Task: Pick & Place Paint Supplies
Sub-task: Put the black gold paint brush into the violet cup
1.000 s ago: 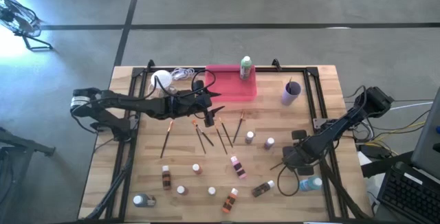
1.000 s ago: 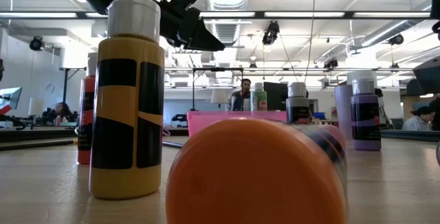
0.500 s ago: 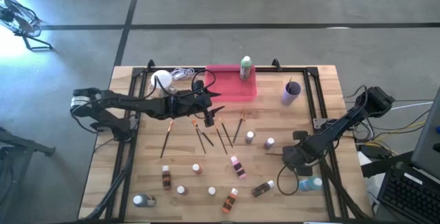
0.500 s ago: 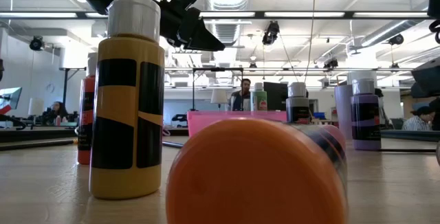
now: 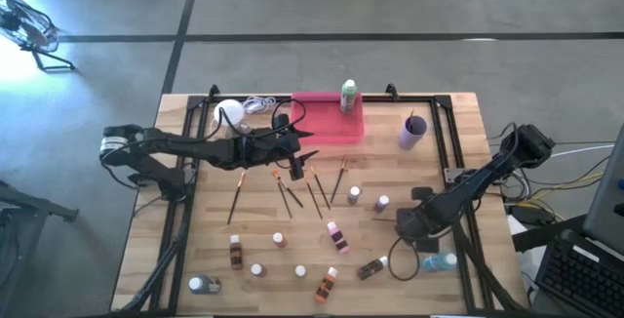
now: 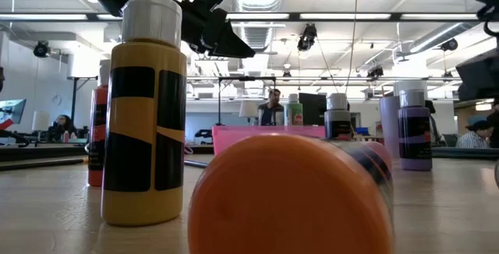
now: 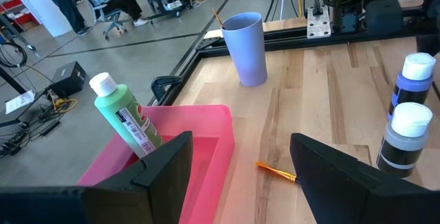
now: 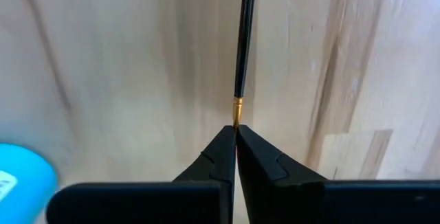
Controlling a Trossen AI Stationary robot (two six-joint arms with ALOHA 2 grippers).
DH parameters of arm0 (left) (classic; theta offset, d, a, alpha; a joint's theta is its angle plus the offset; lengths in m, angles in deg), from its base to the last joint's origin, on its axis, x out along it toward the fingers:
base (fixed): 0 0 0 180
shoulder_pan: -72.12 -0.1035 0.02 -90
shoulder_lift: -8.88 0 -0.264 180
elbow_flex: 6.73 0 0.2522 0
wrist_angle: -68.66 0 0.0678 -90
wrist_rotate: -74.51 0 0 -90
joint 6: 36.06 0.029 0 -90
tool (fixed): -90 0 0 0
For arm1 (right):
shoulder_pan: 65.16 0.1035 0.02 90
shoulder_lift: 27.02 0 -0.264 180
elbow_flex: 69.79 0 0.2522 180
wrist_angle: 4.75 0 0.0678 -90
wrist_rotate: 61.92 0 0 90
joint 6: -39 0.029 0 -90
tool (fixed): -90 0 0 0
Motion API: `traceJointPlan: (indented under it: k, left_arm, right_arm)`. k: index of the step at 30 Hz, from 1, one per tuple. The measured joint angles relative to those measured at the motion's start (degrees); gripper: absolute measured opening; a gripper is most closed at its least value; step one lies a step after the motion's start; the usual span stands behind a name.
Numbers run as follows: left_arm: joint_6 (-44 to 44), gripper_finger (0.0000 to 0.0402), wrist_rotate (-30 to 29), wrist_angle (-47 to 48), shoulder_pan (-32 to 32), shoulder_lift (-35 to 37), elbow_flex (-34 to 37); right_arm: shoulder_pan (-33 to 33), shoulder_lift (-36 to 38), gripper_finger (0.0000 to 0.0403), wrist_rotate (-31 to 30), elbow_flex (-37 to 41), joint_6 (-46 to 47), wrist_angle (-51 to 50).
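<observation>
Right gripper [image 8: 236, 131]: jaws pinched together on the bristle end of a thin dark-handled paintbrush [image 8: 242, 38], held just past its gold ferrule; the handle runs out ahead over the wooden table [image 8: 124, 59]. In the high view this gripper [image 5: 410, 223] sits well to the right of the pink tray [image 5: 327, 123], nearer the table's front, with the blue bottle [image 5: 441, 259] just beside it.

Left gripper [image 7: 237, 165]: fingers spread, nothing between them, hovering at the pink tray's near edge. Green bottle [image 7: 125, 117] stands in the tray; lavender cup [image 7: 247, 49] with one brush stands beyond it.

Risks, judged: grip is at the very tip, so the long handle may pivot, droop or slip out on the lift. A swinging handle could clip the white-capped bottles [image 5: 380, 204] standing nearby.
</observation>
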Motion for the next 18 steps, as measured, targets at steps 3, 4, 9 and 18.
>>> traceJointPlan:
  k: [3,4,9,18]
  left_arm:
    - [0.0,0.025,0.0,0.0,0.0,0.0,0.0]
    - [0.0,0.025,0.0,0.0,0.0,0.0,0.0]
    - [0.0,0.025,0.0,0.0,0.0,0.0,0.0]
    - [-0.1,0.025,0.0,0.0,0.0,0.0,0.0]
  right_arm:
    - [0.0,0.0,0.0008,0.1,-1.0,0.3,-0.2]
    - [0.0,0.0,0.0008,0.1,-1.2,0.6,-0.2]
    - [0.0,0.1,0.0008,-1.2,-3.0,1.3,-0.2]
    - [0.0,0.1,0.0008,-5.7,-7.5,1.4,-0.4]
